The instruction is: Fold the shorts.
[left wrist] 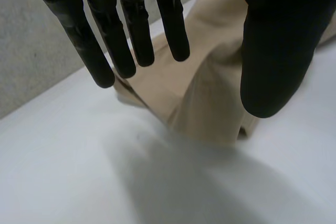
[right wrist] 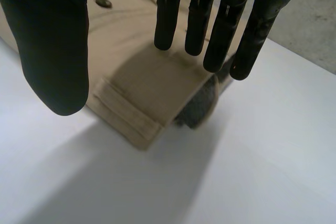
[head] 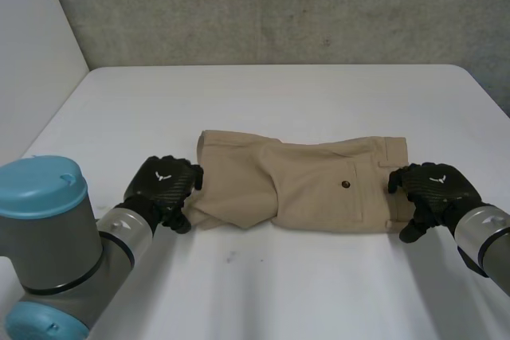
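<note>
Tan shorts [head: 303, 189] lie flat mid-tabletop, a hand at each short edge.
The left hand [head: 163, 185] is over the leg-hem end and the right hand [head: 434, 189] over the waistband end, both with fingers straight and holding nothing. The white table [head: 279, 93] is bare toward its far edge and far corners.

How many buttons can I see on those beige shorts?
1. A small dark round button sits on the top layer of the folded beige fabric shorts, toward the end beside the robot's black right hand. More may be hidden in the folds.
</note>
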Robot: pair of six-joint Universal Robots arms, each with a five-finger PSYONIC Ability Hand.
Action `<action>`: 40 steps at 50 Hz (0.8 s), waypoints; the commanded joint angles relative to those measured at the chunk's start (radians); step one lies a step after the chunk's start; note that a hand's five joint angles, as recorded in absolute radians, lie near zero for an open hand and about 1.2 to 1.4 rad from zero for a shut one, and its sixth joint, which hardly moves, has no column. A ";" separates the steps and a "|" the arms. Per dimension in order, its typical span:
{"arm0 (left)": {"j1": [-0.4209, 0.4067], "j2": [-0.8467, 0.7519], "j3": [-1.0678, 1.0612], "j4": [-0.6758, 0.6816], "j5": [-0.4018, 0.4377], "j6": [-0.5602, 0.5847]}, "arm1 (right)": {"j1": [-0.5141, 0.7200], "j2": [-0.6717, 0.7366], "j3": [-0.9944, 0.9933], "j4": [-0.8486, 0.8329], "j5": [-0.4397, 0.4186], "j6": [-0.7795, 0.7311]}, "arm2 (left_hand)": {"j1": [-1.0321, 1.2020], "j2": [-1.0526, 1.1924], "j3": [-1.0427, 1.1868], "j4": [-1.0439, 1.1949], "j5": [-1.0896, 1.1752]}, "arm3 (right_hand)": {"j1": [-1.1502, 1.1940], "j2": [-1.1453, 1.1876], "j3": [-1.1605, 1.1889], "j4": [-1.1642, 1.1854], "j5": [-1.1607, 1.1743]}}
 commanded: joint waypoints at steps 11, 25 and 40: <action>0.022 -0.084 0.009 0.028 0.001 -0.002 | -0.031 0.085 0.046 -0.201 -0.015 -0.013 | 0.501 0.513 0.513 0.507 0.514 | 0.252 0.173 0.172 0.173 0.198; 0.050 -0.092 0.011 0.127 -0.006 0.010 | -0.027 0.144 0.029 -0.228 -0.023 -0.013 | 0.785 0.797 0.798 0.792 0.799 | 0.420 0.340 0.339 0.340 0.366; 0.064 -0.124 0.008 0.137 -0.008 0.013 | -0.034 0.170 -0.002 -0.244 0.045 -0.023 | 0.785 0.797 0.798 0.792 0.799 | 0.929 0.850 0.849 0.850 0.875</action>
